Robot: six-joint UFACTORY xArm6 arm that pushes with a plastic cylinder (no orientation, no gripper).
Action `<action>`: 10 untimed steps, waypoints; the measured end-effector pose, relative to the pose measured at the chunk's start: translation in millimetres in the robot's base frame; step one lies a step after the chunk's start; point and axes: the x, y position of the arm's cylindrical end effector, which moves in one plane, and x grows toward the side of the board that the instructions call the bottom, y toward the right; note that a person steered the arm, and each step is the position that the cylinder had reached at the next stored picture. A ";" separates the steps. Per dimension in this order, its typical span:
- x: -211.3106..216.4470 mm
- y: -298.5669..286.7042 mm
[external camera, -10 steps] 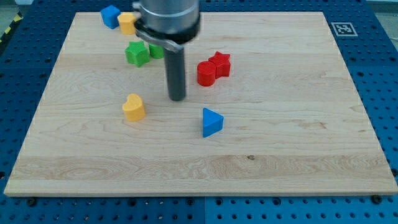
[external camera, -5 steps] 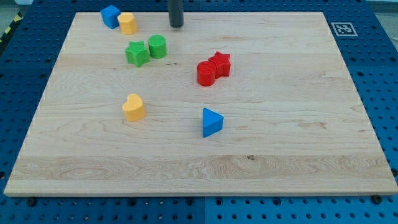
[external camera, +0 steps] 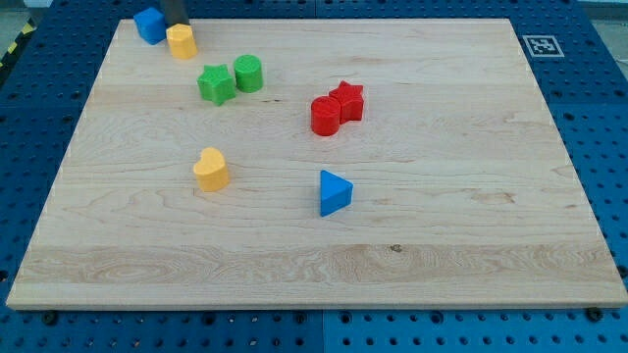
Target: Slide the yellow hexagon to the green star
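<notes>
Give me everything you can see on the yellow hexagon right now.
The yellow hexagon is a small, plain yellow block, matte like painted wood, resting flat on the wooden board near its top left corner. Its six-sided outline is hard to make out at this size. My tip sits right at its upper edge, apparently touching it. The blue block lies just up and to the view's left, close or touching. The green star lies apart, lower and to the view's right.

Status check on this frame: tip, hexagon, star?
My tip behind yellow hexagon, at the view's top. Green star apart, below-right. Path between clear.
</notes>
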 end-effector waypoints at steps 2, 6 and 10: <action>0.5 0.0; 74.0 10.7; 79.7 19.7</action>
